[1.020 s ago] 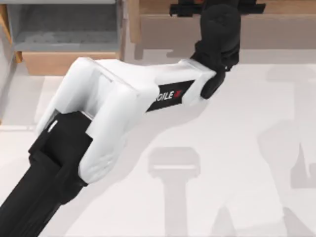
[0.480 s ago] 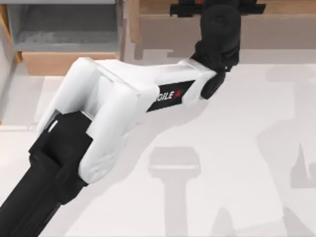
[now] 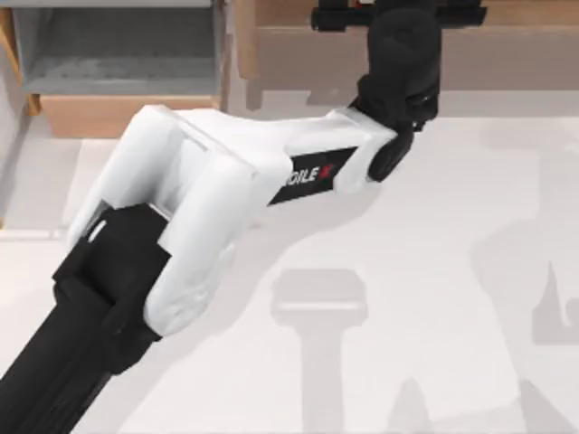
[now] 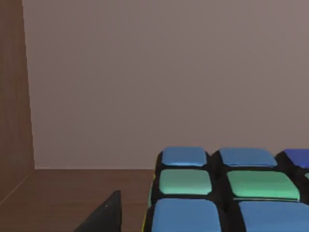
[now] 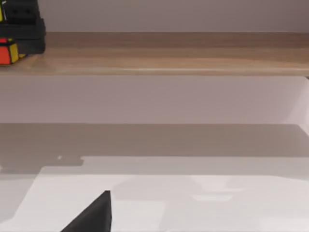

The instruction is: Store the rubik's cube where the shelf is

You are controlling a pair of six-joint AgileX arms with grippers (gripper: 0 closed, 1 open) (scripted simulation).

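Observation:
The rubik's cube (image 4: 227, 193) rests on the light-brown shelf (image 4: 63, 188), showing blue and green squares up close. From the right wrist view the rubik's cube (image 5: 7, 52) sits at one end of the shelf (image 5: 169, 53), under the black left gripper (image 5: 21, 21). In the top view my left arm reaches to the back, and the left gripper (image 3: 398, 14) is over the shelf (image 3: 534, 14). Its black fingertip (image 4: 104, 217) stands a little apart from the cube, so the gripper is open. My right arm is parked, with one fingertip (image 5: 96, 215) over the table.
A boxy wooden compartment (image 3: 118, 54) with a grey interior stands at the back left. The shelf's wooden upright end (image 4: 14, 96) rises close beside the cube. Under the board lies a shaded recess (image 3: 516, 59). The white table (image 3: 425, 271) spreads in front.
The left wrist has hardly moved over the shelf. Nothing else has moved.

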